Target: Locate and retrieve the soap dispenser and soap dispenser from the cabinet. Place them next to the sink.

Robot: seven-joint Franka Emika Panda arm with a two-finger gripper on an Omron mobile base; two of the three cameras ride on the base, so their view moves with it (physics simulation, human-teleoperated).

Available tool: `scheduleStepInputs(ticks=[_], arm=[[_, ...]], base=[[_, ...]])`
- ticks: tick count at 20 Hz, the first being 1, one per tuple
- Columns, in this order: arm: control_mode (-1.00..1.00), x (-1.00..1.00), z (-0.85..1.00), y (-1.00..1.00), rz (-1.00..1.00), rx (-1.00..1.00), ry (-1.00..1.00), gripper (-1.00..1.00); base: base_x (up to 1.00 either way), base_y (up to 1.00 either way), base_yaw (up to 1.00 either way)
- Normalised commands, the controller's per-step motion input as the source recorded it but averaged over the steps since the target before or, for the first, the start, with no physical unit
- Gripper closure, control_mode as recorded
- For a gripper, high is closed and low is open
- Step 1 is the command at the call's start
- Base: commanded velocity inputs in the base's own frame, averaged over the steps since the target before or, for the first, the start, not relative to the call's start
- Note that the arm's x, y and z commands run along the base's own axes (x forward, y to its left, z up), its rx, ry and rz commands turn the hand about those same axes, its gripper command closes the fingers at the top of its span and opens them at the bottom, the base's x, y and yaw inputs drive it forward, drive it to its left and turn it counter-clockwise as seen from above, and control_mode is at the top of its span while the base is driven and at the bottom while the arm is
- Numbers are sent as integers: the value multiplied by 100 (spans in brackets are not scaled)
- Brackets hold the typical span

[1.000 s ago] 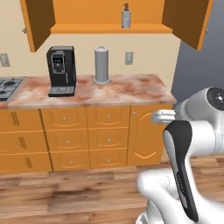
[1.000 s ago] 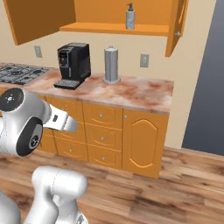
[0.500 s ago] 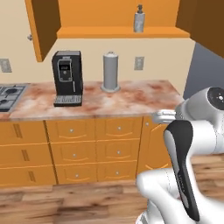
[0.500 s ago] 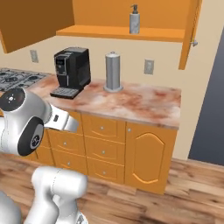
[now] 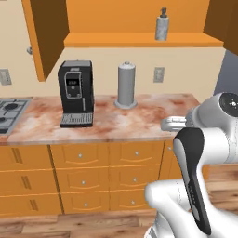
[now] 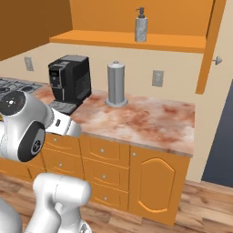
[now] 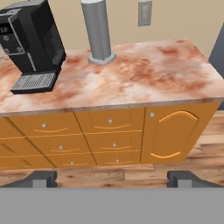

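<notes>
soap dispenser on cabinet shelf | cylinder right of coffee machine

cabinet doors cut off by frame edges. Left of the coffee machine, stove cropped at the edge. Gripper: just fingertips visible, wide apart.

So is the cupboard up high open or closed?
Open. The cabinet door swings out to the side, and the grey soap dispenser stands upright on its bare shelf in plain sight.

Black coffee machine (left) beside grey cylinder on marbled counter.
</notes>
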Motion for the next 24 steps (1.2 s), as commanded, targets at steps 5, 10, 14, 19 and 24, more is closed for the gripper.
scheduleStepInputs(ticks=[5, 10, 14, 19, 24], arm=[[100, 0, 0, 0, 0, 0, 0, -100], [100, 0, 0, 0, 0, 0, 0, -100], [100, 0, 0, 0, 0, 0, 0, -100], [100, 0, 0, 0, 0, 0, 0, -100], [100, 0, 0, 0, 0, 0, 0, -100]], base=[[52, 6, 2], [25, -5, -7], [19, 0, -24], [10, 18, -13], [19, 35, -12]])
